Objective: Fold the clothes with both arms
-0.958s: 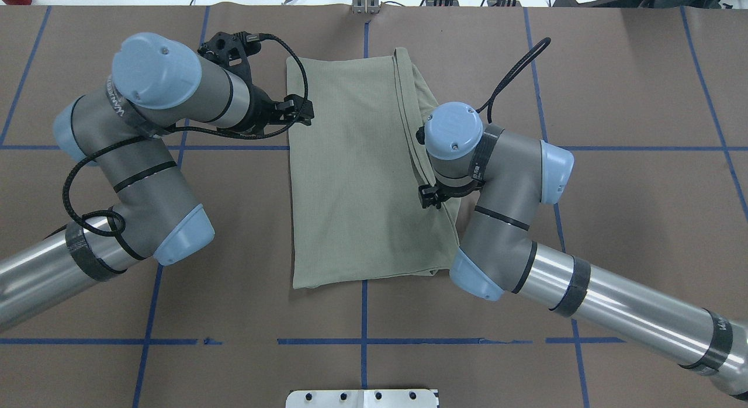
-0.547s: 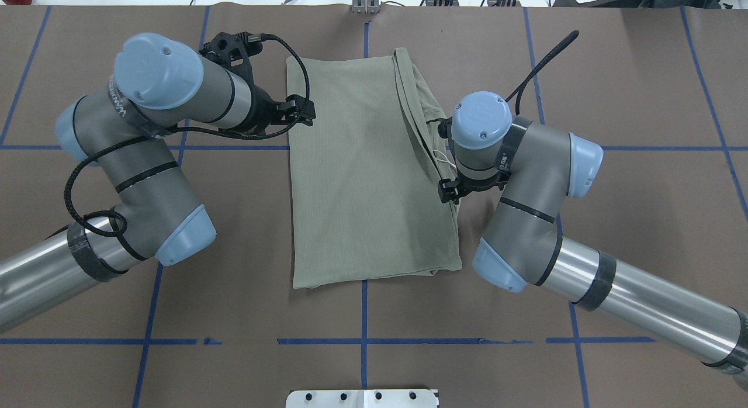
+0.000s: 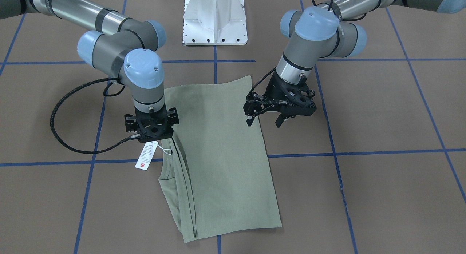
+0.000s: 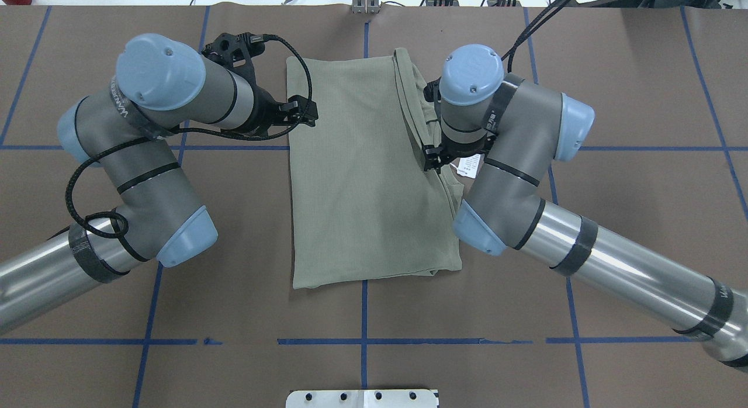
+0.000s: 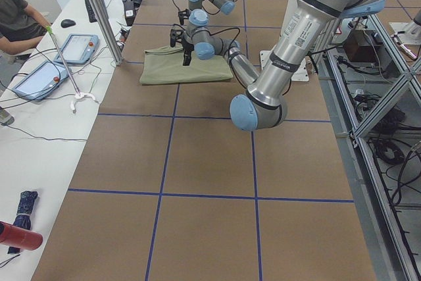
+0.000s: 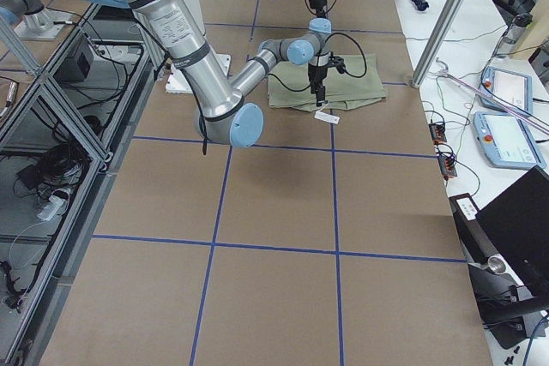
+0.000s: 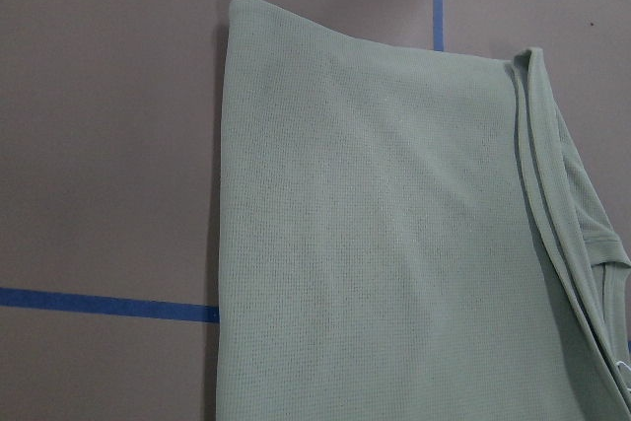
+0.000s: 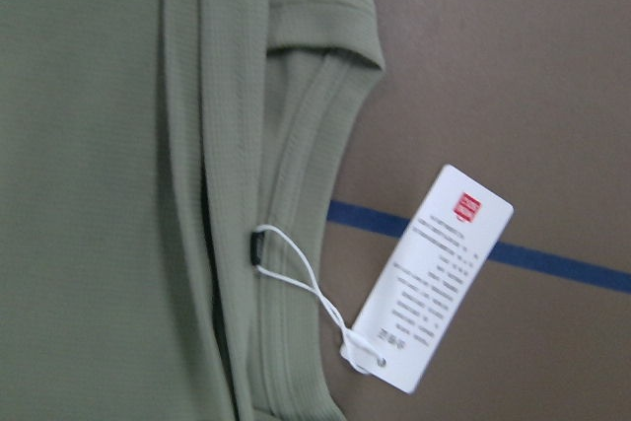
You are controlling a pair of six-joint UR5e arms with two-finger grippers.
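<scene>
Fold in progress: the shirt lies flat at the centre of the table, already narrowed to a long panel, its loose layered edges stacked along the right side in the overhead view. Likely faults, in order of scale: a pinch on that stacked edge may take only the top layer and drag the panel open; unequal lifts on the two sides would probably skew the next crease; the hang tag, lying on the table just beside the shirt and close by the right hand, could snag by its string. Left hand: spread, empty, over the opposite edge. Right hand: spread, empty. Surface: brown covering gridded with blue tape. Room: a white side table with tablets, a seated person
</scene>
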